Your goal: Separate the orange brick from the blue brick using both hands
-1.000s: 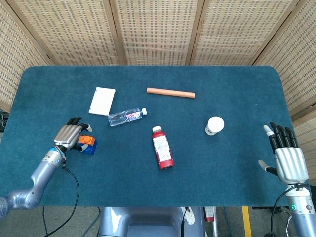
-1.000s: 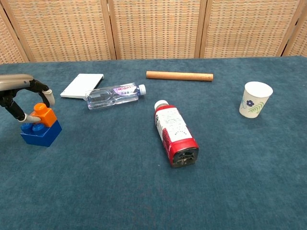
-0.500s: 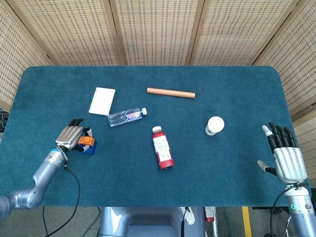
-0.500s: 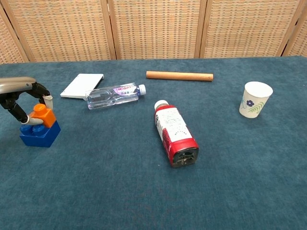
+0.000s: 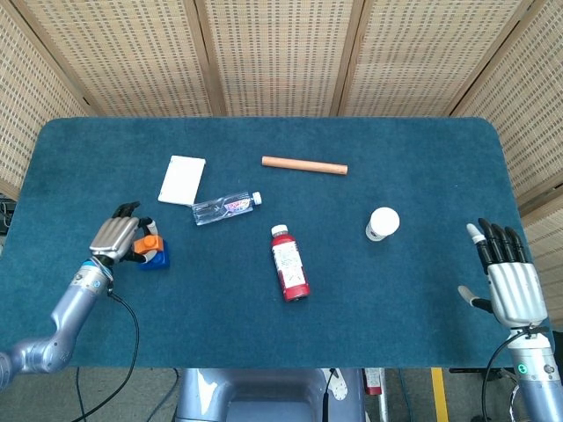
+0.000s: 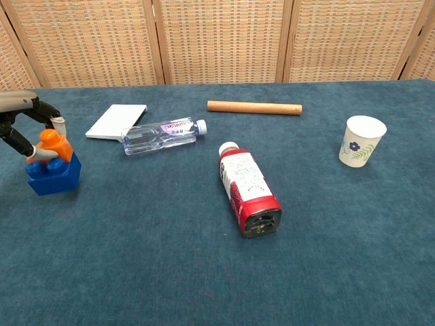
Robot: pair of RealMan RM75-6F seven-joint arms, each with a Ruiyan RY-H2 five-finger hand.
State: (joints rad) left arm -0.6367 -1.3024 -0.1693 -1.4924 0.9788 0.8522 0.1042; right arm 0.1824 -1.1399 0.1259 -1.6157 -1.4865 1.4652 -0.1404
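Left hand pinching orange brick, bricks joined, right hand idle.

Left hand (image 6: 27,129) at far-left of counter (image 5: 413,290), fingers curled round orange brick (image 6: 51,145); brick sits atop blue brick (image 6: 53,174), the two touching, blue one just off the counter. Right hand (image 5: 508,280) at near-right counter edge, fingers spread, holding nothing, well apart from bricks. Also on counter: red bottle (image 5: 288,264) lying centre, clear bottle (image 5: 226,208) w/ white card (image 5: 182,179) left of centre, wooden rod (image 5: 304,164) far side, paper cup (image 5: 383,223) right.
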